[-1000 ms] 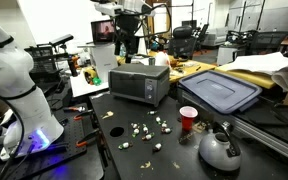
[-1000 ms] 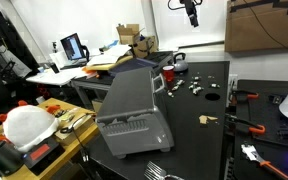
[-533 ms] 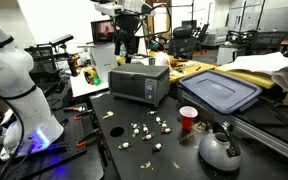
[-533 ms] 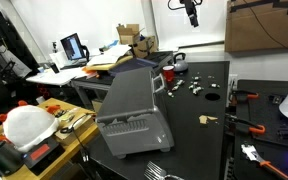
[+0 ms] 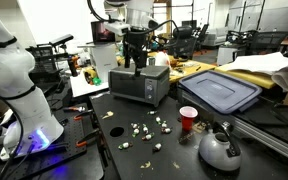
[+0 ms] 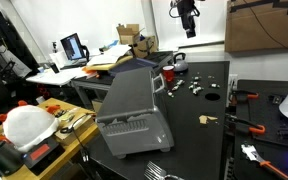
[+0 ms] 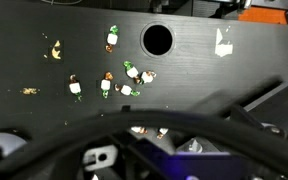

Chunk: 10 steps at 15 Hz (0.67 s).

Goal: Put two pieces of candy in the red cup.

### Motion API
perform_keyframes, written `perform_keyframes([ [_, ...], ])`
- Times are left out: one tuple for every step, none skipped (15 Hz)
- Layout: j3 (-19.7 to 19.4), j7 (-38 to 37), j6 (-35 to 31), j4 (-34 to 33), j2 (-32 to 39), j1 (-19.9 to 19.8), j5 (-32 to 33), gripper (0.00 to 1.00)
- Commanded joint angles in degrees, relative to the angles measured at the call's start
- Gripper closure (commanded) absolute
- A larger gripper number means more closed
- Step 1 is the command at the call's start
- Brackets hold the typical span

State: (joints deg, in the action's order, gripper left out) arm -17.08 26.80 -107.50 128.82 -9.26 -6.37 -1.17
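The red cup (image 5: 188,120) stands upright on the black table, seen small and red in an exterior view (image 6: 168,73). Several pieces of candy (image 5: 144,130) lie scattered just beside it, also in an exterior view (image 6: 199,87). From the wrist they show as a loose cluster (image 7: 114,82) far below. Beside that cluster is a dark round shape (image 7: 157,39); it is a hole in the table, not the cup. My gripper (image 5: 135,64) hangs open and empty high above the table, well away from cup and candy, as in an exterior view (image 6: 188,32).
A grey toaster oven (image 5: 139,84) sits behind the candy. A grey kettle (image 5: 219,148) stands near the cup. A blue bin lid (image 5: 219,93) lies at the back. Tan scraps (image 5: 112,114) lie near the candy. Tools sit at the table's edge (image 6: 246,120).
The gripper has come down and shifted sideways, still high above the table. Cup and candy have not moved.
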Motion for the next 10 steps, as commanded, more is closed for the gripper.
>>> perform_keyframes([
  [2.01,-3.56,-5.66,3.39,1.88,-1.44,0.76,0.0],
  [2.33,-4.83,-6.62,4.15,2.48,-1.53,1.12,0.0],
  [2.63,-5.71,-7.32,4.72,3.03,-1.67,1.15,0.0],
  [2.98,-6.61,-7.93,5.33,3.51,-1.84,1.33,0.0],
  [3.29,-7.61,-8.67,5.8,3.93,-1.93,1.61,0.0],
  [3.53,-8.06,-9.43,6.34,4.73,-1.89,1.6,0.0],
  [3.84,-9.24,-10.66,6.97,5.33,-1.91,2.43,0.0],
  [4.11,-10.2,-12.22,7.63,6.11,-1.91,2.95,0.0],
  [4.4,-11.61,-14.13,8.37,6.79,-1.96,4.18,0.0],
  [4.58,-12.97,-15.99,8.75,7.84,-2.07,5.35,0.0],
])
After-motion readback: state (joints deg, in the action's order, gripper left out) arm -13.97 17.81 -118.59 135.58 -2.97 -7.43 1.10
